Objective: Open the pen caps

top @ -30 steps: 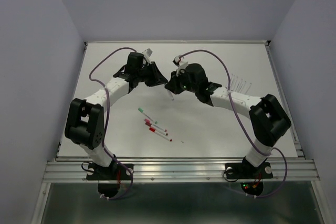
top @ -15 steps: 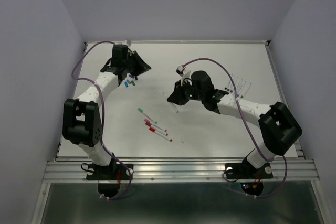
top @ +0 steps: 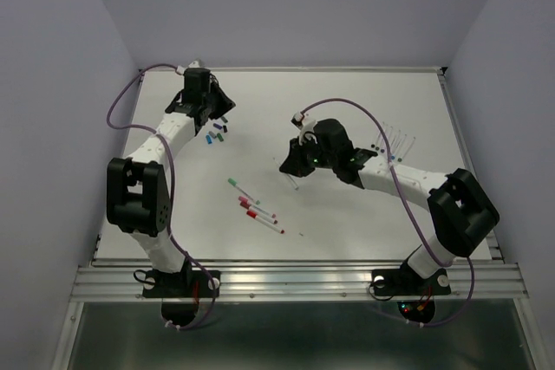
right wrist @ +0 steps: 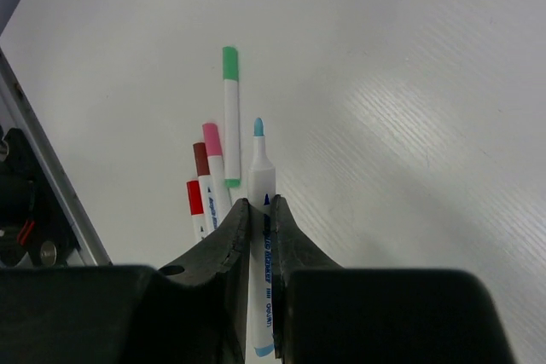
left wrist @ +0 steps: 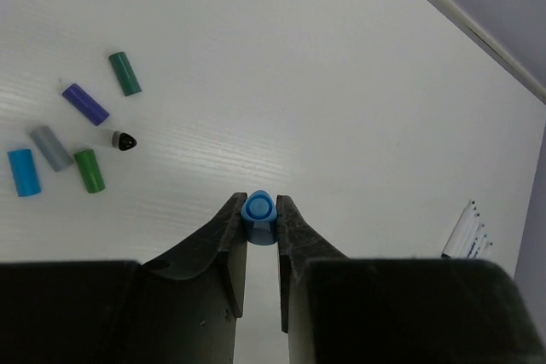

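Left gripper (left wrist: pixel 259 216) is clamping a blue cap (left wrist: pixel 258 206) over the far-left corner, just short of the loose caps (left wrist: pixel 84 104). Probably adding it to that pile. Right gripper (right wrist: pixel 258 210) is pinching the uncapped blue pen (right wrist: pixel 260 168) by its barrel, mid-counter. Four capped pens (right wrist: pixel 230 112) are waiting toward the near edge, and bare pens (top: pixel 397 139) are sitting by the right edge.

Overhead view looks down from behind, wrist views close, sharing table (top: pixel 347 101)
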Controlling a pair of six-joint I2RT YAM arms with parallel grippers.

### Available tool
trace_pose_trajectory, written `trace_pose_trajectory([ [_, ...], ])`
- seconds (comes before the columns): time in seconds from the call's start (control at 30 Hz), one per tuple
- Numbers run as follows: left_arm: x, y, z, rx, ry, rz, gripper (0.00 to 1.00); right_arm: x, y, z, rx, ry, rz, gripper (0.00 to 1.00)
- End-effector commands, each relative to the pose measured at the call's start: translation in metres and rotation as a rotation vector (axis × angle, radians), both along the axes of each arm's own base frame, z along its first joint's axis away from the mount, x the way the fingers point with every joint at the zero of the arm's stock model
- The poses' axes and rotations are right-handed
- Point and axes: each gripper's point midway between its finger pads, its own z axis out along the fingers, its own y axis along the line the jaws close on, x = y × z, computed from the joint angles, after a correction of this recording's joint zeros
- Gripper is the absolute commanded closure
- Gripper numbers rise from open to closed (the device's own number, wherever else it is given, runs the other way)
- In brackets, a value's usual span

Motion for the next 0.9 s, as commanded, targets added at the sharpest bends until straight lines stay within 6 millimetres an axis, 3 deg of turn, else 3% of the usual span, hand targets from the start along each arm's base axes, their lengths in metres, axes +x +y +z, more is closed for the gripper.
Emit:
trace_pose_trajectory([
  [0.0,0.006,0.018,-0.017,0.092,0.067,0.065,1.0,0.026,-0.006,0.023,-0.012,-0.075,-0.1,0.99],
  [0.17,0.007,0.037,-0.05,0.188,0.171,0.131,1.0,0.038,-0.014,0.021,-0.052,-0.093,-0.147,0.99],
  [0.23,0.007,0.041,-0.057,0.208,0.181,0.15,0.88,0.041,-0.016,0.02,-0.068,-0.096,-0.16,0.99],
  [0.3,0.006,0.044,-0.063,0.23,0.202,0.153,0.85,0.045,-0.022,0.017,-0.084,-0.097,-0.181,0.99],
  [0.67,-0.001,0.045,-0.104,0.26,0.297,0.132,0.71,0.056,-0.031,0.008,-0.119,-0.089,-0.217,0.99],
  [0.87,0.0,0.044,-0.11,0.261,0.307,0.127,0.62,0.056,-0.039,0.005,-0.143,-0.077,-0.234,0.99],
])
